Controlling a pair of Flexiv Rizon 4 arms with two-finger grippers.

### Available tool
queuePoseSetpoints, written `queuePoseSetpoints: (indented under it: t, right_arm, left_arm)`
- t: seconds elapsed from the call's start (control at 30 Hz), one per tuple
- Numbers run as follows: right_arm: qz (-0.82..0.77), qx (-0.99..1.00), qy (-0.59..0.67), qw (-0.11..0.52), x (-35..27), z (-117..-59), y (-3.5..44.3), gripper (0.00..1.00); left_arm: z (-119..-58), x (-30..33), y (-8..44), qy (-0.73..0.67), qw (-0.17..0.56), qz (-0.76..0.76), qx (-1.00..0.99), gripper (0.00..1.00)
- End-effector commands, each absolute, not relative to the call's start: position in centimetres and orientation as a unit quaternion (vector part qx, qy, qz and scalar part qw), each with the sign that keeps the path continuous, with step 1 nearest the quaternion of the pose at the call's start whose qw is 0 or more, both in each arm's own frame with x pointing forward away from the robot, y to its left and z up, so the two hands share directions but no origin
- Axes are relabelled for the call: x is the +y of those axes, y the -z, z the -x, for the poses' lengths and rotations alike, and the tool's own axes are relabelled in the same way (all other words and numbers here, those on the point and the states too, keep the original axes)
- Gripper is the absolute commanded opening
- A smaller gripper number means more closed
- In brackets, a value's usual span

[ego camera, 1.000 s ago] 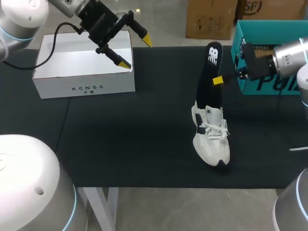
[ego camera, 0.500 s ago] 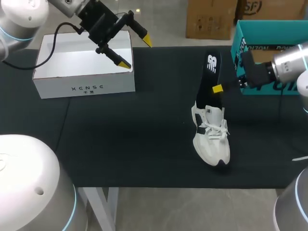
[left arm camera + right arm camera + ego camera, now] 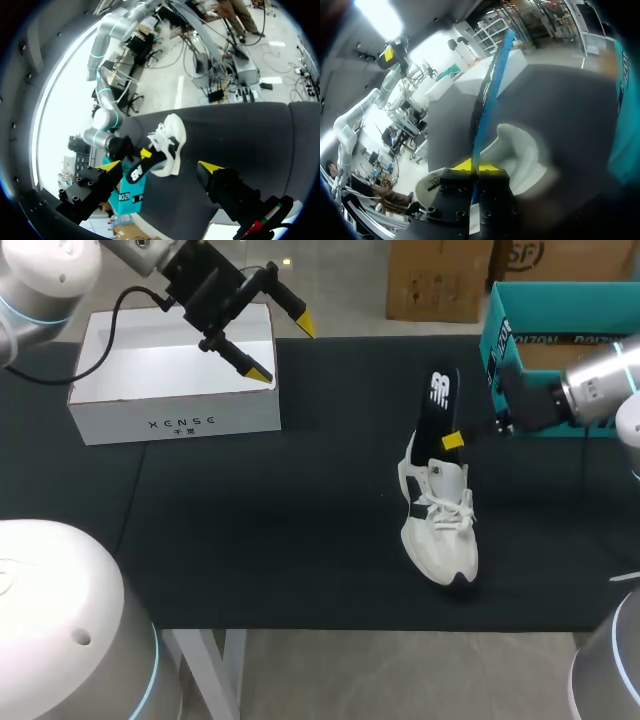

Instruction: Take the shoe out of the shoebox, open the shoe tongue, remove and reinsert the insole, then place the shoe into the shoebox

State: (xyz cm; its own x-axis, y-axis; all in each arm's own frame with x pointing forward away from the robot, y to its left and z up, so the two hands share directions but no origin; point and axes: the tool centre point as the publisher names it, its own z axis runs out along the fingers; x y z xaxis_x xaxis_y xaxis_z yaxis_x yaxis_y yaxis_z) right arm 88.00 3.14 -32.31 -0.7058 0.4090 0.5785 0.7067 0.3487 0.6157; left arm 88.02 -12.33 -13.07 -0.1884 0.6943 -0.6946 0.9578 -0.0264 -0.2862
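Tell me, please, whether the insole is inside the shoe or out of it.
Partly out: the black insole sticks up from the shoe opening, only its lower end inside, with the right gripper shut on it.

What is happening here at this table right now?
The right gripper is shut on the black insole, whose lower end sits inside the white shoe on the dark table. The left gripper hangs open over the open white box, holding nothing.
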Motion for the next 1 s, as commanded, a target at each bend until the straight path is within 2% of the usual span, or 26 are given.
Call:
queuePoseSetpoints:
  t: [0.03, 0.67, 0.97, 1.0]
  right_arm:
    - [0.347, -0.806, 0.449, 0.169, 3.5, -87.4, 32.9, 0.0]
    - [0.355, -0.805, 0.424, 0.216, 4.8, -84.8, 36.5, 0.0]
    - [0.359, -0.803, 0.428, 0.209, 4.8, -85.5, 35.8, 0.0]
    - [0.359, -0.802, 0.429, 0.207, 4.8, -85.6, 35.6, 0.06]
  left_arm:
    - [-88.1, -12.3, 13.0, 0.371, 0.175, -0.613, 0.675, 1.0]
    - [-88.1, -12.3, 13.0, 0.371, 0.175, -0.613, 0.675, 1.0]
    - [-88.1, -12.3, 13.0, 0.371, 0.175, -0.613, 0.675, 1.0]
    - [-88.1, -12.3, 13.0, 0.371, 0.175, -0.613, 0.675, 1.0]
